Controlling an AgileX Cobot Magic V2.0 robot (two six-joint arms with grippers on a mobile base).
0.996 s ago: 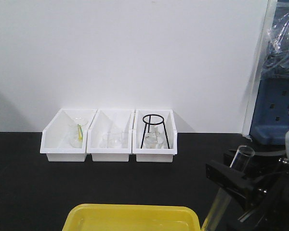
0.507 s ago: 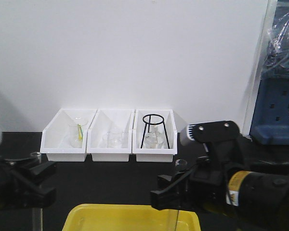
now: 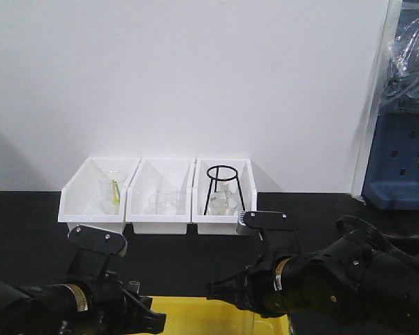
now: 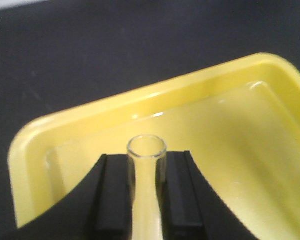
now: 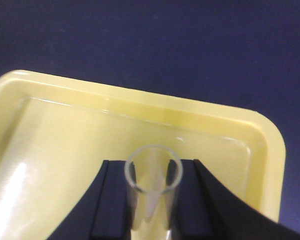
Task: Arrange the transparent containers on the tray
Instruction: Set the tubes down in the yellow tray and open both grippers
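The yellow tray (image 3: 195, 314) lies at the near edge of the black table, between my two arms. My left gripper (image 4: 146, 161) is shut on a clear glass test tube (image 4: 147, 190). The tube's round rim pokes out past the black pads (image 4: 111, 192), over the tray's (image 4: 115, 102) left part. My right gripper (image 5: 153, 167) is shut on a second test tube (image 5: 151, 210), whose open rim faces the camera above the tray's (image 5: 140, 95) right part. In the front view both arms (image 3: 91, 293) (image 3: 314, 279) hang low at the tray's sides, and the tubes are hard to make out there.
Three white open-fronted bins (image 3: 73, 199) (image 3: 160, 225) (image 3: 220, 225) stand in a row against the white wall. Two of them hold glass beakers, and the right one holds a black wire stand (image 3: 222, 183). A blue object (image 3: 401, 160) sits at the far right.
Both arms have come down and inward to the tray. A second ago the right one held its tube upright at the right edge and the left was barely in view.
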